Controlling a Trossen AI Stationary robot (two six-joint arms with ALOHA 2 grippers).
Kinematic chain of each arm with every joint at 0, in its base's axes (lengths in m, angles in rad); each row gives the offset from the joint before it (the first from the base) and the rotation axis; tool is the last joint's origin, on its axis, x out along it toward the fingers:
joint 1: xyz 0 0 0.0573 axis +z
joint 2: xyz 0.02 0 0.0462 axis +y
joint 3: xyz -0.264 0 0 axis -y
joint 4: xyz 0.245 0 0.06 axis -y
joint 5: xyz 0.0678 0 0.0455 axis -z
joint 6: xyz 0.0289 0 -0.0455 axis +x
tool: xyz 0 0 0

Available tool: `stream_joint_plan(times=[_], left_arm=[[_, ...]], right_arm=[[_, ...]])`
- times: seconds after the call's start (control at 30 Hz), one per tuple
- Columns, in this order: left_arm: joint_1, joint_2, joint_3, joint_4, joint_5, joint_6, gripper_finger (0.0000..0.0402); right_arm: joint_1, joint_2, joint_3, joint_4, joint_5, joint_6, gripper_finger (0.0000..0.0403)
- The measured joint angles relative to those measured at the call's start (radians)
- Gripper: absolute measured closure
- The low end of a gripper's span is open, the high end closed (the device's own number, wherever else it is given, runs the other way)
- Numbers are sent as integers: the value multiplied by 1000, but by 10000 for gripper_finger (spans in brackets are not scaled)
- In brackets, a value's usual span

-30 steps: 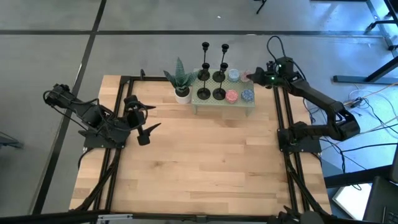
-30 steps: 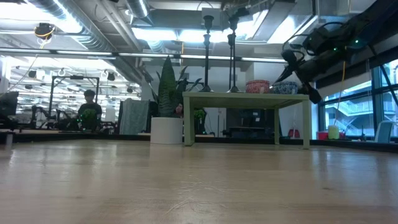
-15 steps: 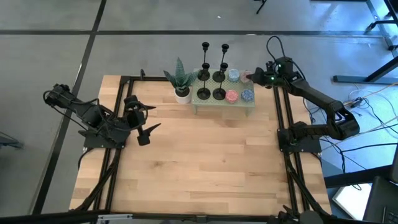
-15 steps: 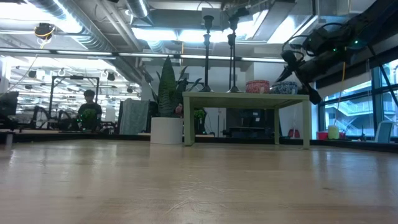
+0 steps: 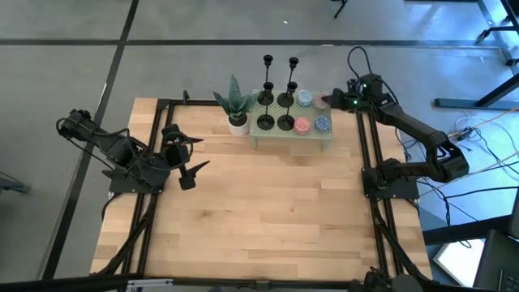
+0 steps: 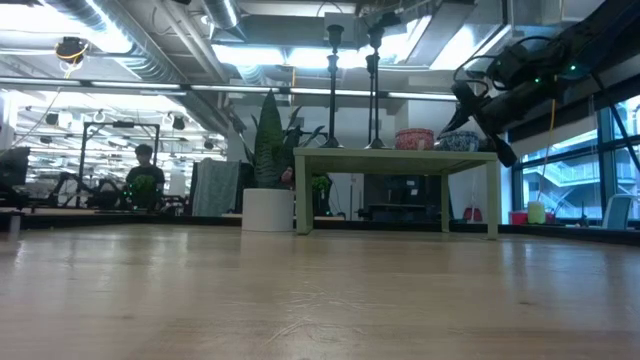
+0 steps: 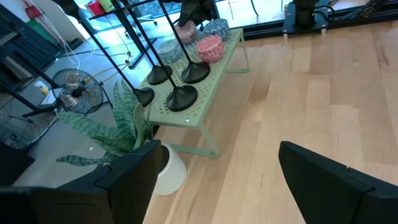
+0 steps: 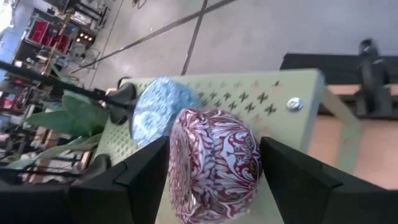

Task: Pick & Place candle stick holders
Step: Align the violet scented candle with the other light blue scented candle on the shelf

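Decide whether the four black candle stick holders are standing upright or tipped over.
Upright. All four candle stick holders stand on their round bases on the green stand, stems rising.

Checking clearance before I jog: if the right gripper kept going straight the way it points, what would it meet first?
The red patterned jar on the green stand, already between the right gripper's open fingers. The blue jar sits behind it, though depth is uncertain.

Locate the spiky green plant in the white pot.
In the high view the spiky green plant in its white pot stands at the wooden table's far edge, just left of the pale green perforated stand.
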Motion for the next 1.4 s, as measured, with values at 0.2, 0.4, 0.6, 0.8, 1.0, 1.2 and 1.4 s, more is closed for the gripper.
stream_joint_plan(times=[0.2,0.4,0.6,0.8,1.0,1.2,1.4], left_arm=[[0,0,0,0,0,0,80],[0,0,0,0,0,0,80],[0,0,0,0,0,0,80],[0,0,0,-1,22,0,80],[0,0,0,-1,52,0,80],[0,0,0,-1,45,0,80],[0,0,0,-1,45,-16,80]], right_arm=[[-17,0,0,50,-15,-31,149],[-17,0,0,134,-18,-101,149],[-17,-4,1,172,13,-155,149],[-17,-75,73,62,-22,-255,194],[8,-145,165,-319,17,-411,308],[69,-158,159,-412,113,-459,394],[128,-149,158,-393,118,-441,397]])
